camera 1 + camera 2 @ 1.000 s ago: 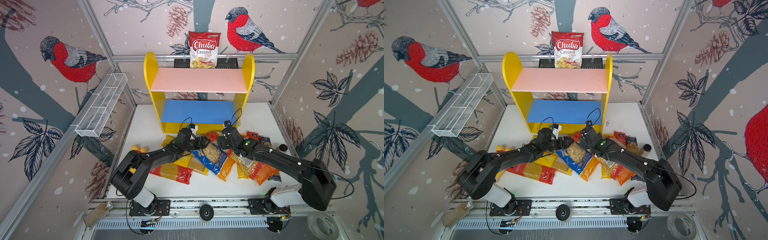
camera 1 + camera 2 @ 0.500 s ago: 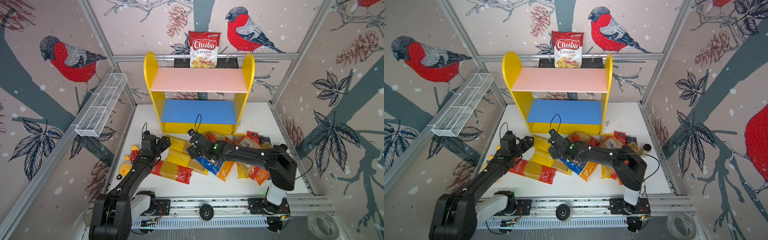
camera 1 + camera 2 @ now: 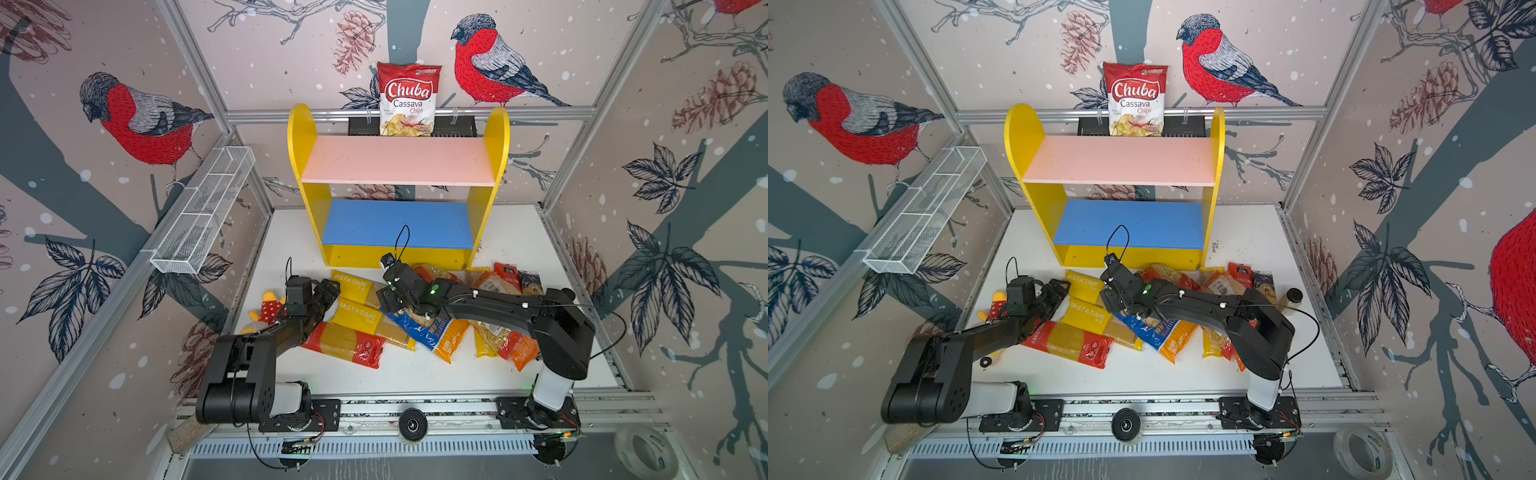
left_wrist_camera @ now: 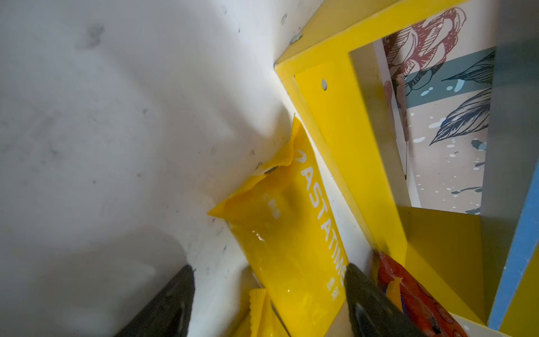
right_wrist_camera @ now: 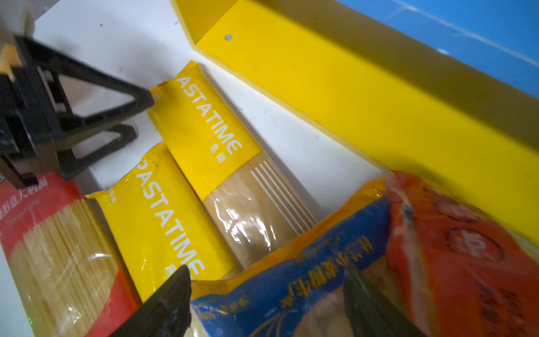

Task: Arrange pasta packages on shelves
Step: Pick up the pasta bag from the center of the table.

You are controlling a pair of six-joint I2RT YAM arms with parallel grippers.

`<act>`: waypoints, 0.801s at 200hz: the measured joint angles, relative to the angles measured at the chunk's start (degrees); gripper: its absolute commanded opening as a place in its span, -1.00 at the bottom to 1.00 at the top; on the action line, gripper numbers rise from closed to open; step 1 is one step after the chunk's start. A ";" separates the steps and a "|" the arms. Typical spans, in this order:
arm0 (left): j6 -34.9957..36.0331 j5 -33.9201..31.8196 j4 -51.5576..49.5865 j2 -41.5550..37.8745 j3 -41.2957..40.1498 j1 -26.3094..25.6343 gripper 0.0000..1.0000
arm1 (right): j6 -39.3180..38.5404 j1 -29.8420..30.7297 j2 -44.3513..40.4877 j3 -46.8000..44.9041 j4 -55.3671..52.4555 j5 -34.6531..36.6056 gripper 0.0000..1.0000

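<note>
The pasta packages lie in a heap on the white table in front of the shelves (image 3: 301, 137), whose pink board (image 3: 399, 160) and blue board (image 3: 397, 224) are bare. Two yellow PASTATIME packs (image 3: 353, 284) (image 3: 361, 318) lie side by side, next to a red spaghetti pack (image 3: 345, 343). My left gripper (image 3: 328, 289) (image 4: 268, 280) is open, its fingers straddling the end of the rear yellow pack (image 4: 291, 233). My right gripper (image 3: 387, 297) (image 5: 267, 286) is open over a blue-and-orange bag (image 5: 306, 280) (image 3: 432, 332). Red and orange bags (image 3: 507, 345) lie to the right.
A Chuba chips bag (image 3: 408, 99) hangs behind the shelves' top. A polka-dot plush toy (image 3: 268, 309) lies left of my left gripper. A white wire basket (image 3: 203, 212) is fixed to the left wall. A small jar (image 3: 1293, 296) stands at the heap's right end.
Both grippers moved left over the heap. The left one swung out to the yellow pack's end. The right one shifted left onto the blue-and-orange bag.
</note>
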 measured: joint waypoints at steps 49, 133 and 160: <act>-5.44 0.15 13.73 8.63 -0.59 -1.64 0.09 | 2.40 -1.55 -2.16 -2.29 1.62 0.72 0.62; -14.97 1.22 31.47 16.81 -3.74 -2.10 -1.00 | 4.44 -3.10 -3.58 -4.31 3.04 0.96 0.61; -14.03 1.20 26.34 10.38 -3.30 -2.25 -1.00 | 4.68 -3.56 -3.91 -4.63 3.67 0.92 0.60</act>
